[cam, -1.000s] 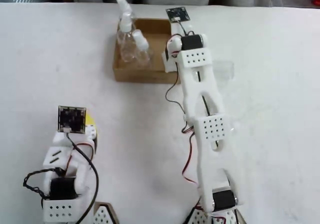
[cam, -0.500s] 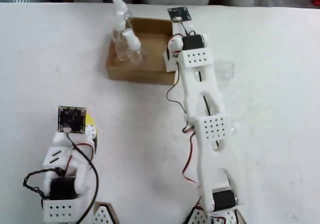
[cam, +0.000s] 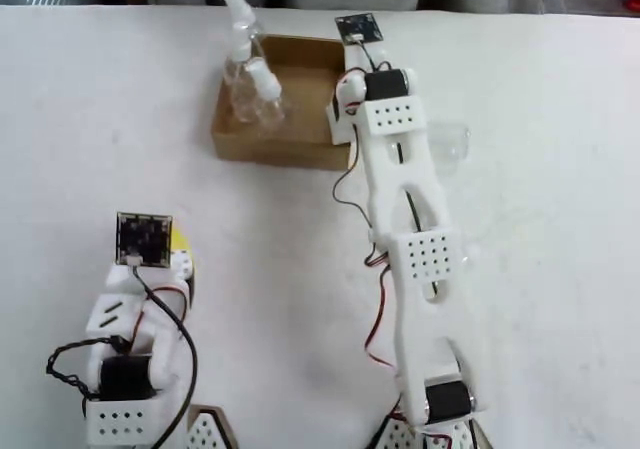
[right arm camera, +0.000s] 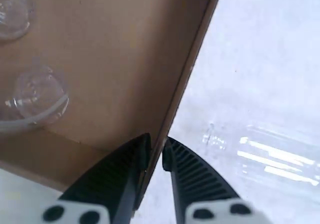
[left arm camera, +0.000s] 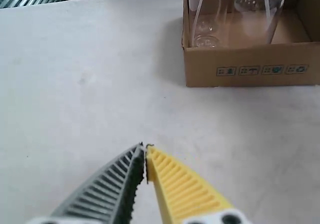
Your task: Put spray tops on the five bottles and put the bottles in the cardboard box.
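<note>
Outer side wall of cardboard box: one row of four small blue printed symbols, each in its own frame. Too small to make out. No word or number legible on box, table or arms.

right arm: white, perforated | cables: red, black | left gripper: grey/yellow (ridged)

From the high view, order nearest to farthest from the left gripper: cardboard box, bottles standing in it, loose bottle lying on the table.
1. cardboard box, ahead of the left gripper.
2. bottles, in the box's left part.
3. loose bottle, beyond the right arm.
</note>
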